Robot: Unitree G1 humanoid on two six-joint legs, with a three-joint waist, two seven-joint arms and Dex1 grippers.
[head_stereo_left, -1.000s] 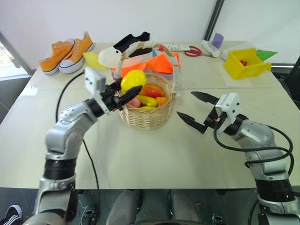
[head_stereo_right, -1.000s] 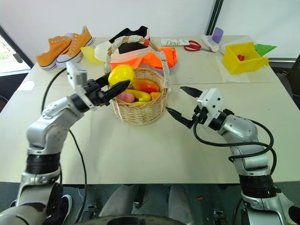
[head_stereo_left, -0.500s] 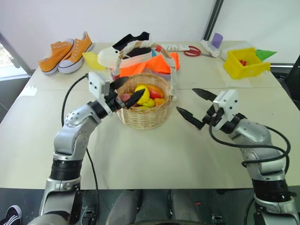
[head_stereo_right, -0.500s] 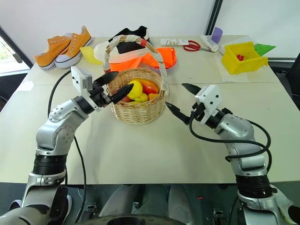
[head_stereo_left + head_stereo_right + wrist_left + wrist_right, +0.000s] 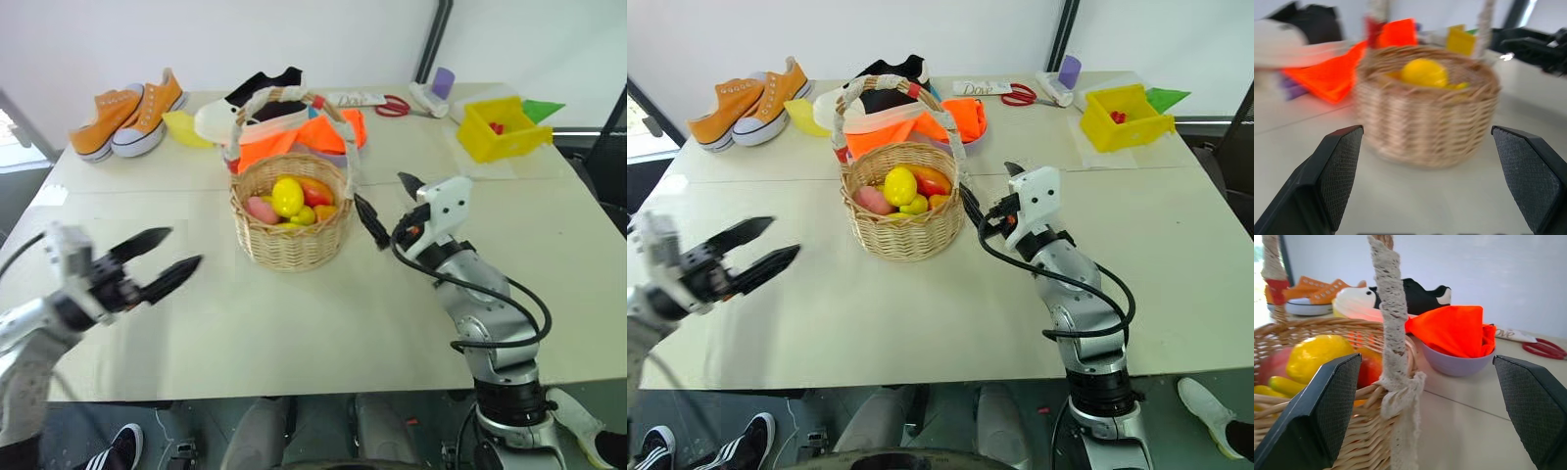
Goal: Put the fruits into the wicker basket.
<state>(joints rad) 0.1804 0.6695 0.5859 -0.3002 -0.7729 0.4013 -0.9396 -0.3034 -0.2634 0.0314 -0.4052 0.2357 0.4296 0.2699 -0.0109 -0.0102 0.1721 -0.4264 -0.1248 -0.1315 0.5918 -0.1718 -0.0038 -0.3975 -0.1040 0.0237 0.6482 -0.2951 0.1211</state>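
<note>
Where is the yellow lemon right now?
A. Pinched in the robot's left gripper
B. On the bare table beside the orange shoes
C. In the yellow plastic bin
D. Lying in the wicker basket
D. The lemon sits on top of the other fruit inside the wicker basket, and both grippers are open and empty.

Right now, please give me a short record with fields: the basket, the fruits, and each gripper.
wicker basket: upright on the table, handle up
lemon: inside the basket, on top
peach: inside the basket, beside the lemon
left gripper: open, holding nothing, apart from the basket
right gripper: open, holding nothing, close beside the basket handle
</note>
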